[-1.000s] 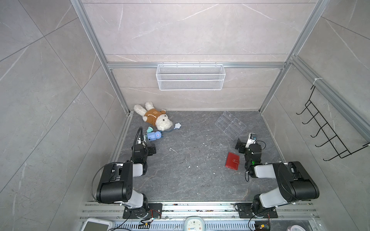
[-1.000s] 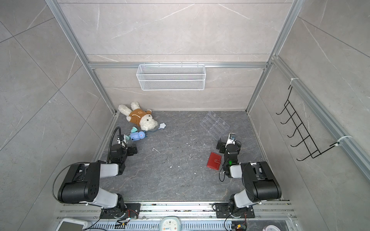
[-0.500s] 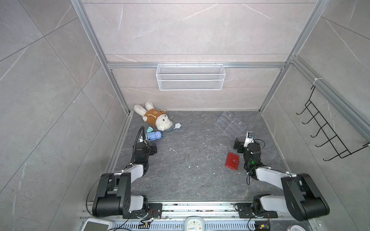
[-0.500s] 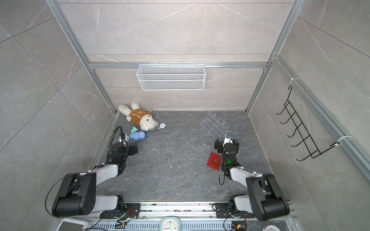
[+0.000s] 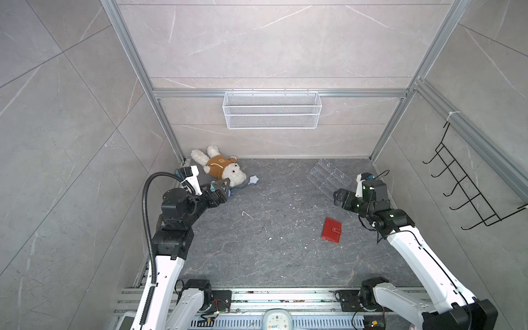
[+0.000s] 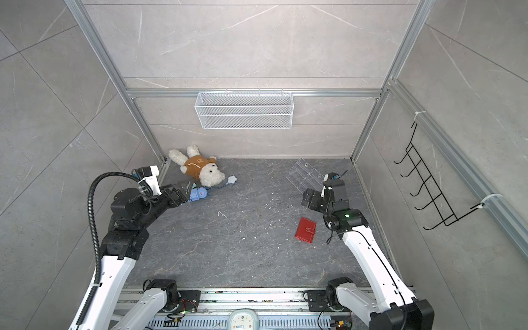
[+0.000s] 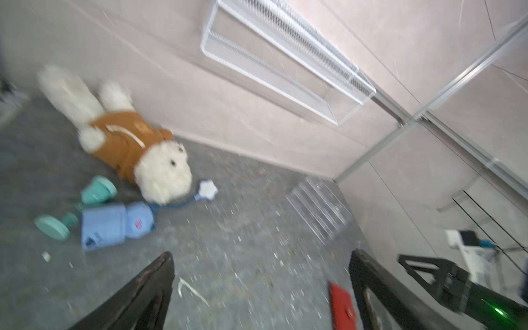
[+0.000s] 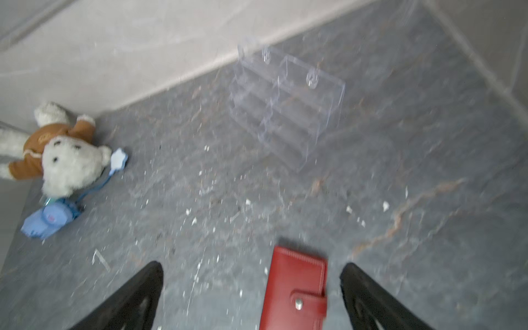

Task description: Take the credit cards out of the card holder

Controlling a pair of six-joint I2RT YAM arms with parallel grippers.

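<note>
Nearest the front edge of the surface [image 5: 257, 251] only the two arm bases are found, and no credit cards are to be seen anywhere on it. Further in, toward the right edge and about midway from front to back, the card holder [image 5: 331, 230] is laid flat and closed, cover up, with its strap tab snapped across the open side. The cards are therefore judged to be shut inside, and the strap would have to be undone first. Just beyond the holder the right gripper [image 5: 340, 197] is held above the surface and apart from it, jaws spread wide and nothing grasped. In the right wrist view the red cover is framed between the spread fingers, which suggests an approach being lined up. Near the left edge the left gripper [image 5: 221, 188] is likewise held wide open and empty, well apart from the holder and close to a blue toy [image 6: 198, 195]. It is probably kept ready to steady the holder. In the far left corner a plush bear [image 5: 220, 168] is lying, and toward the far right corner a clear acrylic stand [image 5: 328, 178] is placed; neither is touched. On the back wall a wire basket [image 5: 271, 110] is hung.
</note>
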